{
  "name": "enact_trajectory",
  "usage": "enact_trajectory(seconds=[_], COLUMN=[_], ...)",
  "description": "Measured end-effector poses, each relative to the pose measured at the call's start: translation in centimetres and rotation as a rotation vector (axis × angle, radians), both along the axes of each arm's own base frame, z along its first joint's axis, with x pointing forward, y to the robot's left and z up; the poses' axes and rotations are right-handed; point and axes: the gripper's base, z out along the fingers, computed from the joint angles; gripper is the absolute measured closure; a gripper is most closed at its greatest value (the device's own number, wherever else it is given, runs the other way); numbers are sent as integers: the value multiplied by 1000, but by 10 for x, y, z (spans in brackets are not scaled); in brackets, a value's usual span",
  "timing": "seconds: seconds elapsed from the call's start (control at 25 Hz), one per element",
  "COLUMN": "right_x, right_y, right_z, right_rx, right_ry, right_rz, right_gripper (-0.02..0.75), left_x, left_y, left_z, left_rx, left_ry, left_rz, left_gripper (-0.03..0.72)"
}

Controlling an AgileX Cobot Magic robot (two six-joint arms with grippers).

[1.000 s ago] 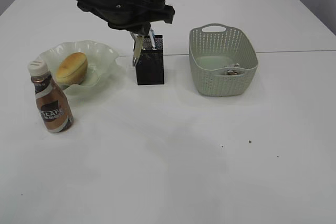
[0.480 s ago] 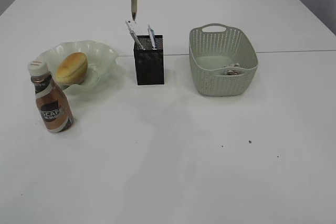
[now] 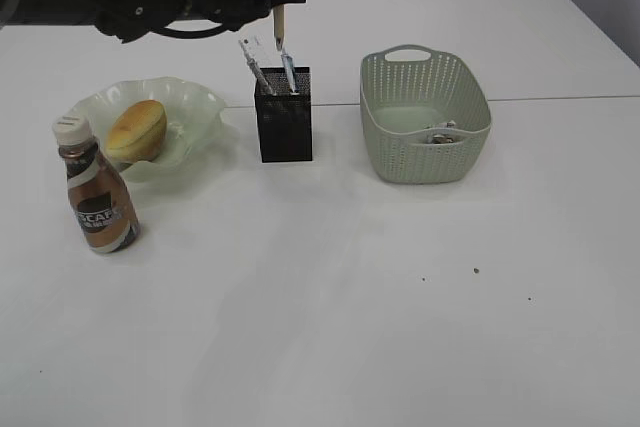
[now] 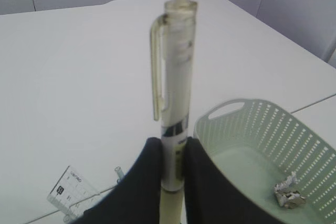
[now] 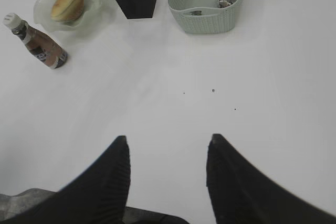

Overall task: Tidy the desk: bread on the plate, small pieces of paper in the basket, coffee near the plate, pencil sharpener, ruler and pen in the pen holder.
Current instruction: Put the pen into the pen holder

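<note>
1. The left claw (image 4: 172, 182) is reaching in from the far left, high over the counter, its fingers (image 4: 149, 182) pinching a pen (image 4: 175, 93) upright.
2. The right claw (image 5: 167, 174) is hanging over the near counter, fingers spread with nothing between them.

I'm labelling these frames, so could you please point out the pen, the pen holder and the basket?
pen (image 4: 176, 77), left wrist view, clear barrel.
pen holder (image 3: 285, 127), exterior view, front wall.
basket (image 3: 425, 152), exterior view, front wall.

Bright, even light; faint shadows; left wrist view perhaps soft.
</note>
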Motion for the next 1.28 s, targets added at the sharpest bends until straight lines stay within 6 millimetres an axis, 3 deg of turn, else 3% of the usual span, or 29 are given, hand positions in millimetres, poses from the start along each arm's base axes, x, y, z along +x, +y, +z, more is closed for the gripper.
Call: enact_trajectory(seconds=[0.36,0.92,1.28], right_x=[2,3,3], right_y=[-3,-6,-8], right_z=[0,0,1], right_rx=[-32,-58,-74], right_ry=[-16,-28,-36], right_rz=[-23,-42,-53], right_gripper=[385,386,386], left_x=[21,31,31], left_y=[6,7,8], left_z=[-40,-78,-80], left_rx=[-56,-77,-72], left_ry=[-37,-33,-32], left_rz=[-33,-59,-61], left_gripper=[626,626,625])
